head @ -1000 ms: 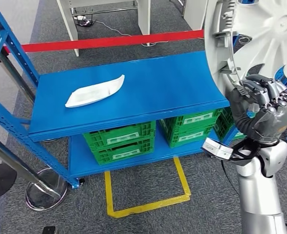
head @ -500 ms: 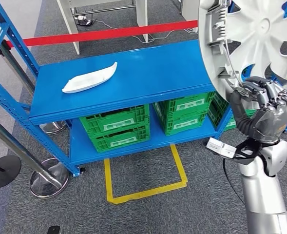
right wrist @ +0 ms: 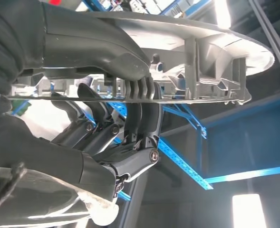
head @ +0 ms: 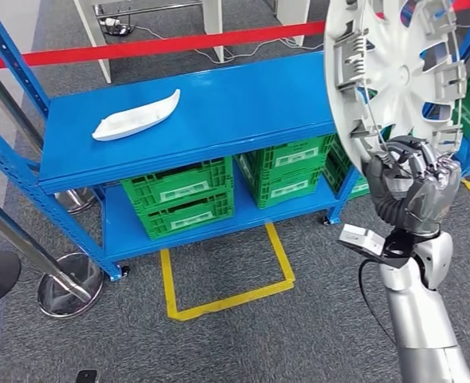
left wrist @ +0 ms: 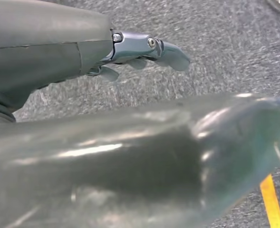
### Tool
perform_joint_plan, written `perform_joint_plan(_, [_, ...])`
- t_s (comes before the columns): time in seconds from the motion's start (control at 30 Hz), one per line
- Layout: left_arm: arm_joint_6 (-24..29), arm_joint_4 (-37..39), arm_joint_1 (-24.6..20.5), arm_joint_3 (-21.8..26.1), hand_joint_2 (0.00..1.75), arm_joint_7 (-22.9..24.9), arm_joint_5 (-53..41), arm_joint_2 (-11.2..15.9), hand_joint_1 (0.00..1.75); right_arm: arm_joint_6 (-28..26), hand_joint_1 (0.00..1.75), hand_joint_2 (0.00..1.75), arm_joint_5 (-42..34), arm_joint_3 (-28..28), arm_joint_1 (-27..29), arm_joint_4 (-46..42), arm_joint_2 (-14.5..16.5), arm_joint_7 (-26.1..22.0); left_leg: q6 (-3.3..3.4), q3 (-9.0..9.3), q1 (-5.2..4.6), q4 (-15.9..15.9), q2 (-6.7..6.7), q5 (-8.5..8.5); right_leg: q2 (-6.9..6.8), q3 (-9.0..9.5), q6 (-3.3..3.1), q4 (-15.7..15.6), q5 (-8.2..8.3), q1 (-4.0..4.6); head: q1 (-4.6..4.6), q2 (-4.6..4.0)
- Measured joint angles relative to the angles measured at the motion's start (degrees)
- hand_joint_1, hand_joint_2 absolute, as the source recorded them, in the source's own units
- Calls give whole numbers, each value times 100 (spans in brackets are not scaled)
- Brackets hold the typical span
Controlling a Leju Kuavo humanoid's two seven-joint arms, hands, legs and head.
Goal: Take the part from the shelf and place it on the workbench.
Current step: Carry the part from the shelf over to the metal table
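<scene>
Wheel cover (head: 397, 76) clamped by its lower rim in right hand (head: 414, 190), standing upright above it, likely for clearance from the shelf (head: 220, 128) just beside; left hand (left wrist: 145, 47) hanging over carpet, fingers apart, gripping nothing.

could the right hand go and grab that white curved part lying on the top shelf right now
Probably not: the right hand already grips the rim of the hubcap, so its fingers are taken. The white curved part itself lies uncovered on the top shelf.
</scene>
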Motion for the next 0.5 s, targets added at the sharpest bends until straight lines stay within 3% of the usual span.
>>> perform_joint_plan(0.07, [-1,0,4,0,0,3,16,-8,0,0,175,175,-120,10,57,26,0,-1,7,-52,3,-3,119,36,-84,-319,50,717,-388,-15,20,0])
perform_joint_plan(0.13, [-2,0,20,0,0,7,18,-25,0,0,175,175,-216,14,145,37,0,-1,-2,-102,7,14,246,54,-106,-495,105,1212,-547,-30,22,-1])
perform_joint_plan(0.17, [-2,0,23,0,0,9,16,-36,0,0,175,175,-259,14,191,37,0,-1,-11,-121,14,32,311,56,-129,-428,130,1157,-479,-40,23,-1])
perform_joint_plan(0.2, [-2,0,23,0,0,11,14,-49,0,0,175,175,-300,13,232,35,0,-1,-29,-138,24,62,374,48,-184,-241,153,876,-327,-54,23,-1])
perform_joint_plan(0.27, [-2,0,18,0,0,14,9,-56,0,0,175,175,-368,13,285,28,0,1,-99,-177,22,171,487,-2,-430,208,181,122,-94,-54,35,0])
perform_joint_plan(0.33, [-1,0,17,0,0,15,7,-48,0,-1,175,175,-402,12,326,16,0,0,-168,-218,-14,274,575,-43,-569,393,95,-209,-59,-26,44,0])
perform_joint_plan(0.4, [-1,0,13,0,0,19,6,-45,0,-2,175,175,-423,-5,384,2,0,0,-202,-233,-31,312,670,-53,-462,359,-31,-184,-46,-17,34,0])
perform_joint_plan(0.43, [-1,0,6,0,0,21,4,-45,0,-2,175,175,-436,-17,413,-7,0,1,-224,-237,-20,341,649,-91,-406,341,-67,-180,-32,-22,26,0])
perform_joint_plan(0.5, [-5,0,-8,-2,0,31,-16,-50,0,-2,175,175,-450,-36,454,-40,1,8,-275,-341,16,642,438,-345,-290,313,-137,-181,1,-36,14,0])
